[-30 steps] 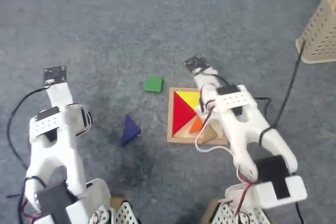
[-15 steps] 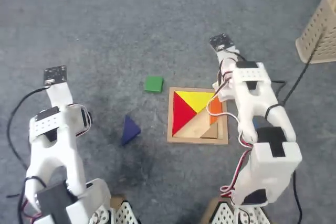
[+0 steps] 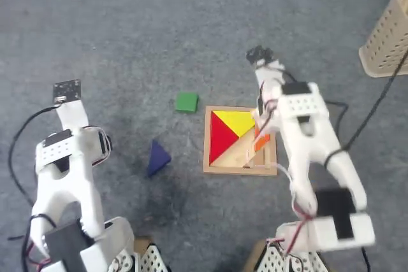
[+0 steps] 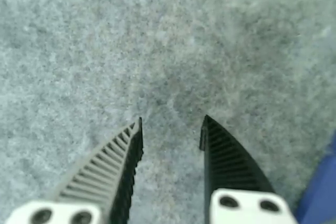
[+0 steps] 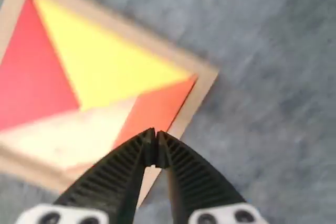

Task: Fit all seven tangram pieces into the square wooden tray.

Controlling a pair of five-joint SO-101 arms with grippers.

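My right claw [image 5: 156, 136] is pinched together with nothing in it, hanging over the orange piece [image 5: 157, 106] by the rim of the wooden tray [image 3: 206, 138]. The tray sits on the grey bench [image 3: 127, 49], holding a red triangle [image 3: 220, 138] and a yellow triangle [image 3: 234, 121] beside the orange piece, with some bare wood showing. My left claw [image 4: 171, 124] is spread apart over bare bench, near the blue triangle [image 3: 157, 156]. The green square [image 3: 187, 102] lies just outside the tray, towards my left arm.
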